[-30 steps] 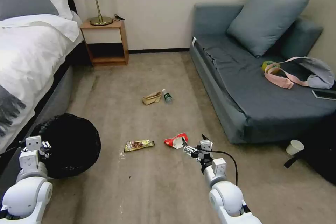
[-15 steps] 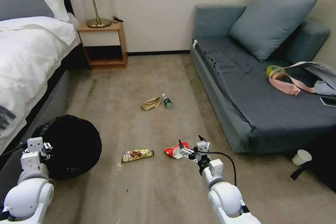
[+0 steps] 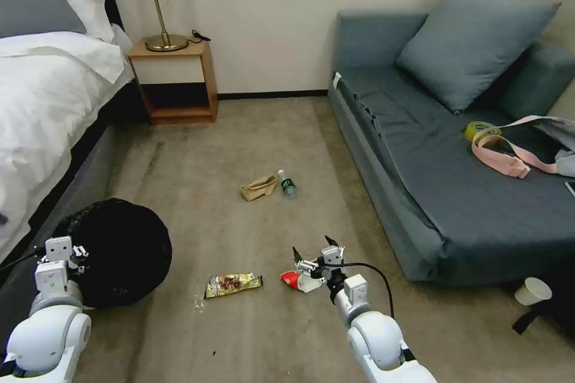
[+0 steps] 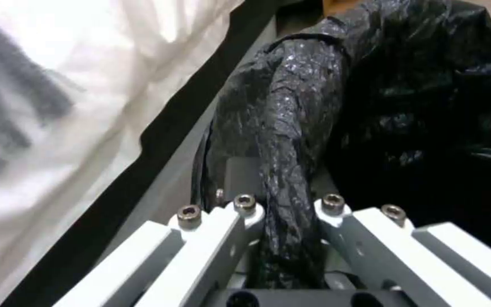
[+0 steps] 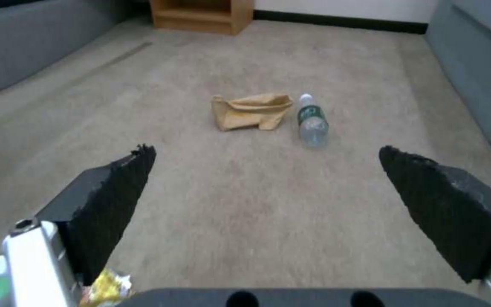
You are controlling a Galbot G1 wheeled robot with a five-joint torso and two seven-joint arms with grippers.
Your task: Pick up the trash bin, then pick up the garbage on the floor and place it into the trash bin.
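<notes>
Head view: left gripper pinches the bin rim; right gripper, spread above the red wrapper, points forward past it.

The beige carpet bears a gold snack wrapper, tan paper bag and bottle.

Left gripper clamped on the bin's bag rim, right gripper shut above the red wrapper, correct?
Not quite. The right gripper is open, as the right wrist view shows, its fingers spread wide. It does hover above the red wrapper; the left gripper does clamp the trash bin rim.
</notes>
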